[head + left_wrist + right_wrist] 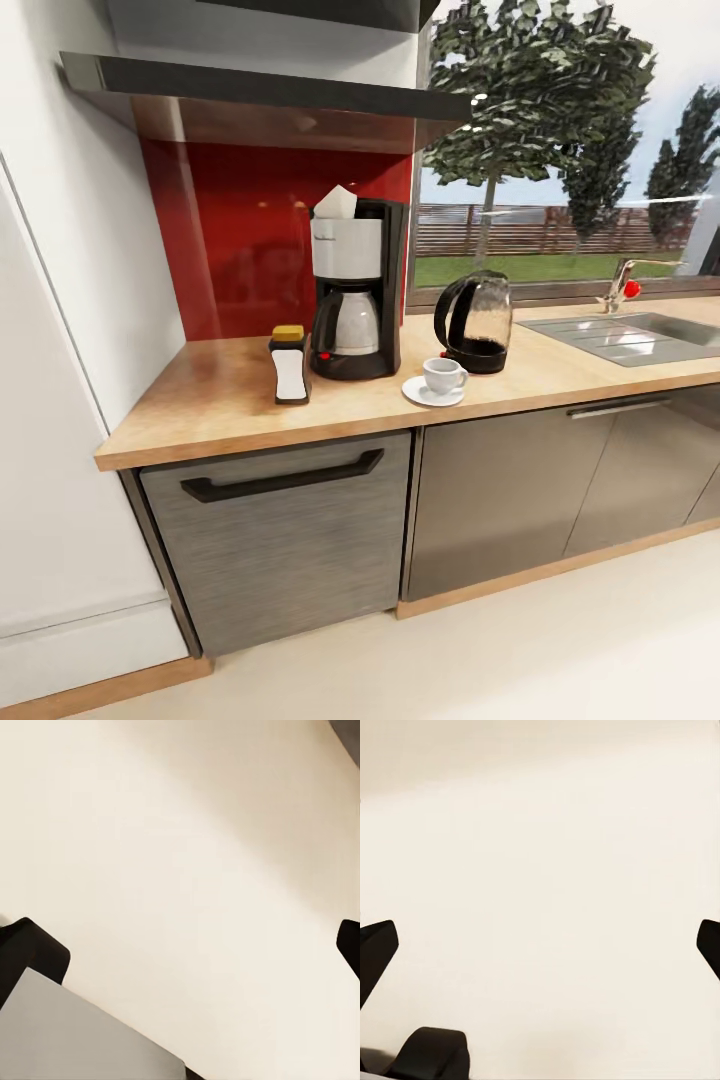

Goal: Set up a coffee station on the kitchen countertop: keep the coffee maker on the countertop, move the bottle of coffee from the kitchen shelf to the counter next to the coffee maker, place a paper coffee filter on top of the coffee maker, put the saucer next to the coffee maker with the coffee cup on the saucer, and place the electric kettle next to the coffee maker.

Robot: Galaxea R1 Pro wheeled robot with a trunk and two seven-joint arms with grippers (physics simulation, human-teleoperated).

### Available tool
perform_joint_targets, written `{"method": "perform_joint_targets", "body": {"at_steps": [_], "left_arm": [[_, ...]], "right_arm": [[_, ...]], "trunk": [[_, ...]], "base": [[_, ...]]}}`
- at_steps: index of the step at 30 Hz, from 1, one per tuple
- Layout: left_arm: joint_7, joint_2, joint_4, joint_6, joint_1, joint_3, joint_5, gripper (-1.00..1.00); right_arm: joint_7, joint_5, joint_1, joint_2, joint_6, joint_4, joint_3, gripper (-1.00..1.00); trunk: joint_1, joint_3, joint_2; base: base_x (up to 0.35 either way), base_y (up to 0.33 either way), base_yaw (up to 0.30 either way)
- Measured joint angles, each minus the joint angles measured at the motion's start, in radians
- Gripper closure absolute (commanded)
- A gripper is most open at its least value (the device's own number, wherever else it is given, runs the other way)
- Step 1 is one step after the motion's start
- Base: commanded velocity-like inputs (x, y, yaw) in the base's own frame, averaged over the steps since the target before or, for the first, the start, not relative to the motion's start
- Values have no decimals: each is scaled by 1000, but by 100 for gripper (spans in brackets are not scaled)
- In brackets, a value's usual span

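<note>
Left gripper [184, 945]: black fingertips sit at opposite edges of the left wrist view, spread wide, nothing between them, pale cream floor [187, 855] behind; a grey panel cuts across one corner, its identity unclear. Right gripper [544, 945]: fingertips likewise far apart, released, holding nothing, over the same cream surface; a dark rounded part at the frame edge cannot be identified.

Head view, left to right along the long light-wood countertop [200, 410]: small dark bottle of coffee [290, 364] with white label and mustard-yellow cap, upright, just beside the black drip coffee maker [357, 290] with silver carafe; a white folded paper coffee filter [336, 203] rests on the machine's top; small white coffee cup [443, 375] stands on the round white saucer [433, 392], in front and to the right; clear glass electric kettle [475, 322] with black handle stands just behind the cup; steel sink [630, 337] further right, cut off by the frame edge.
</note>
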Motion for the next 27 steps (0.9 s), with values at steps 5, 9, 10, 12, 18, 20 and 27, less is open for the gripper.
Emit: {"method": "perform_joint_targets", "body": {"at_steps": [5,9,10,12,18,20,27], "left_arm": [[0,0,0,0,0,0,0,-100],[0,0,0,0,0,0,0,-100],[0,0,0,0,0,0,0,-100],[0,0,0,0,0,0,0,-100],[0,0,0,0,0,0,0,-100],[0,0,0,0,0,0,0,-100],[0,0,0,0,0,0,0,-100]], "right_arm": [[-1,-2,0,1,2,-1,-1,-100],[-1,-2,0,1,1,-1,0,-100],[-2,-2,0,1,1,-1,0,-100],[-2,-2,0,2,0,0,0,-100],[-3,-2,0,3,0,0,0,-100],[-3,-2,0,3,0,0,0,-100],[-4,-2,0,3,0,1,0,-100]], "trunk": [[0,0,0],[0,0,0],[0,0,0],[0,0,0],[0,0,0],[0,0,0],[0,0,0]], "base": [[0,0,0],[126,-166,0],[173,-218,49],[183,-229,148],[96,-112,222],[25,-29,256],[7,-8,265]]}}
